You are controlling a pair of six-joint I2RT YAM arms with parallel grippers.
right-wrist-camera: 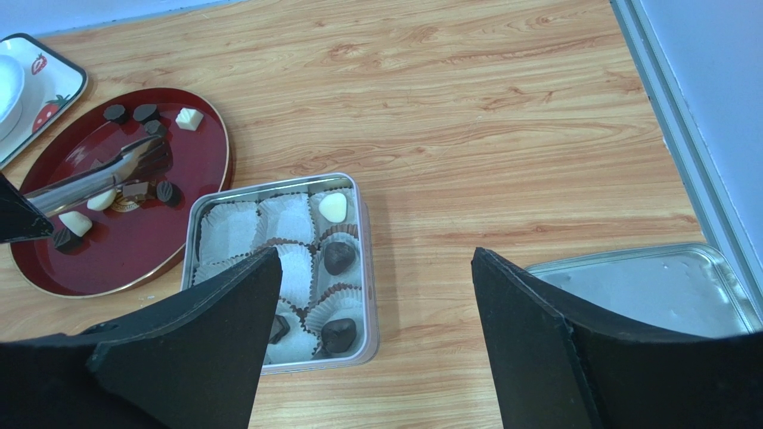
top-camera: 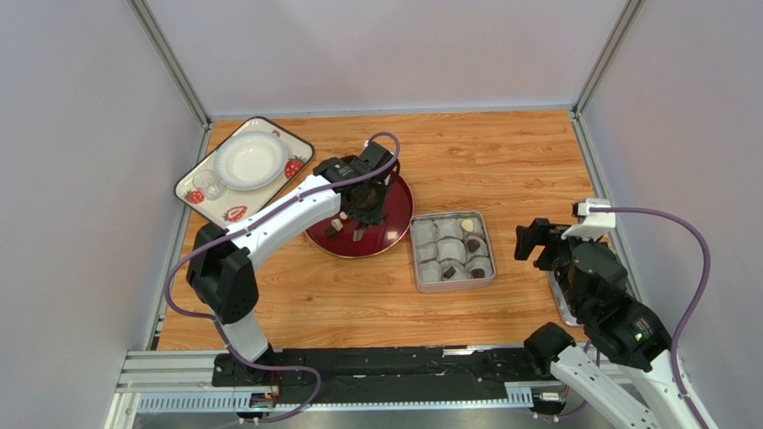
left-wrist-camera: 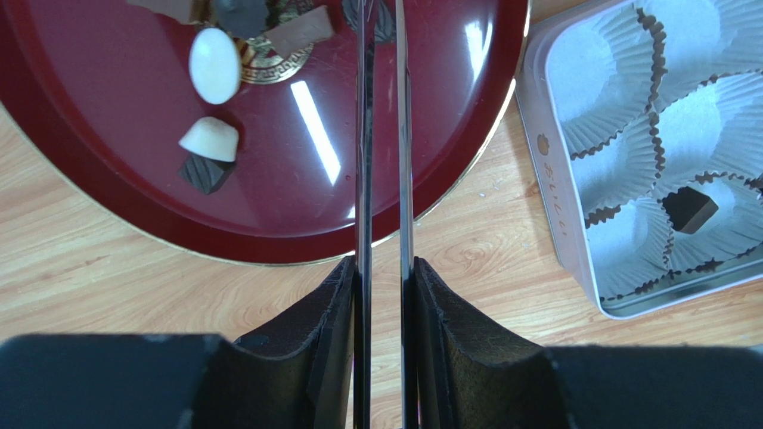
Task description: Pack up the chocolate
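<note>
Right jaws gape empty, left jaws grip tongs; one tin holds four chocolates.

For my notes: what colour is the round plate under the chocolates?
Dark red plate, gold rim; best in left wrist view.

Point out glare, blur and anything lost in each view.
Left wrist view: white glare streaks on the red plate, tongs splitting the frame; top view: even light, soft shadows, chocolates small but visible; right wrist view: sharp, but the dark right claw hides part of the tin.
</note>
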